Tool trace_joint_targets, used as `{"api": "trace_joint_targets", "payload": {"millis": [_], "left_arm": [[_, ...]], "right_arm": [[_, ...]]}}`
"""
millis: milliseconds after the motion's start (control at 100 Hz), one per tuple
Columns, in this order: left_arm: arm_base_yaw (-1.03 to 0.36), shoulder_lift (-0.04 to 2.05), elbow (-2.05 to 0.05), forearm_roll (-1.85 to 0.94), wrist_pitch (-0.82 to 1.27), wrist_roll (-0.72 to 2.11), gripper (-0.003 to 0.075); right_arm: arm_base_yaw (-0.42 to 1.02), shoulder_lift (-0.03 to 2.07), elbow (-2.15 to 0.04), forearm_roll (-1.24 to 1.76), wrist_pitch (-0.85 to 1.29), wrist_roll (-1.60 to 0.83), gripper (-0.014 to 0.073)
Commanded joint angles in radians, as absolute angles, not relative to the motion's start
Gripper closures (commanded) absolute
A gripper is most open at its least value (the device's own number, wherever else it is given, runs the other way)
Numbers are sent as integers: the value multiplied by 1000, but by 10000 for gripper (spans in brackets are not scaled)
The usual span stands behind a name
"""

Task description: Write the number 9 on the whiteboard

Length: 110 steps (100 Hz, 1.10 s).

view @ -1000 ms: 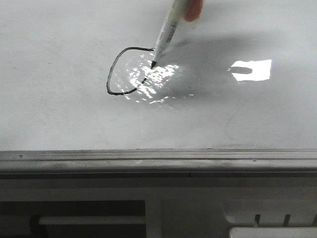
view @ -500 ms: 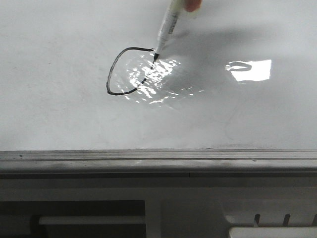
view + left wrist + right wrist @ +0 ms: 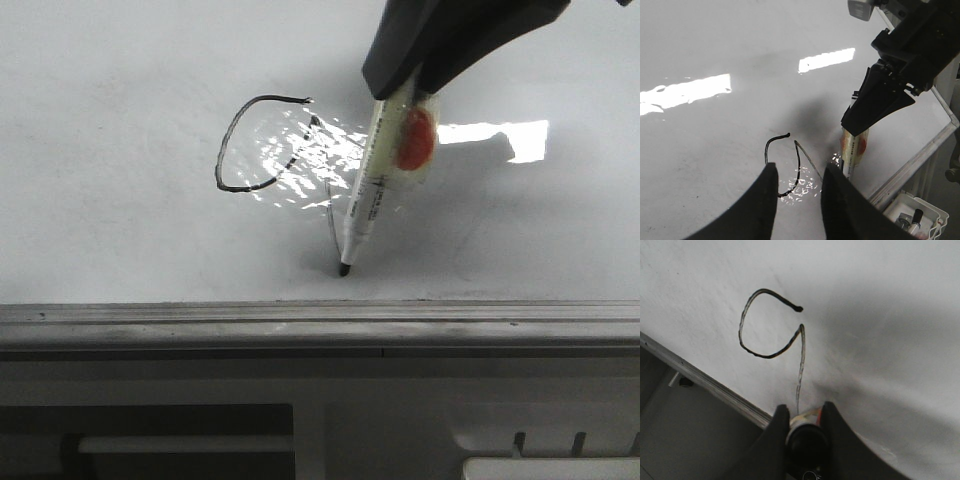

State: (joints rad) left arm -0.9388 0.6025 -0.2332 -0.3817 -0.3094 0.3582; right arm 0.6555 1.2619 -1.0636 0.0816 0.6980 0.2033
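Now the right gripper (image 3: 405, 105) clamps the white marker (image 3: 366, 200), tip on the whiteboard (image 3: 120, 230).

The glossy board spreads under both arms, its grey ledge (image 3: 300, 325) just beyond the marker tip. The left gripper (image 3: 797, 200) hovers with its fingers apart around nothing, the number 9 (image 3: 785, 165) just ahead of its fingertips. The 9's open loop and faint stem run up to the marker tip between the right fingers (image 3: 772, 440).

Black number 9 (image 3: 262, 145) on glossy white whiteboard (image 3: 120, 230)
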Motion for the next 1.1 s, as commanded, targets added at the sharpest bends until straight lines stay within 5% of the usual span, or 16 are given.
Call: {"api": "trace_joint_targets", "payload": {"millis": [0, 270, 540, 970, 1090], "left_arm": [[-945, 603, -260, -377, -369, 356, 520], [-976, 674, -260, -337, -313, 352, 515], [-1086, 873, -260, -317, -521, 352, 329], [-1109, 1075, -281, -319, -653, 342, 335], [-1109, 1082, -281, -319, -653, 342, 474]], "right_arm": [[654, 1228, -1083, 47, 621, 185, 663], [807, 1162, -1083, 117, 627, 185, 663], [920, 1192, -1083, 126, 561, 185, 663], [946, 1194, -1083, 135, 547, 191, 663], [946, 1196, -1083, 135, 547, 191, 663]]}}
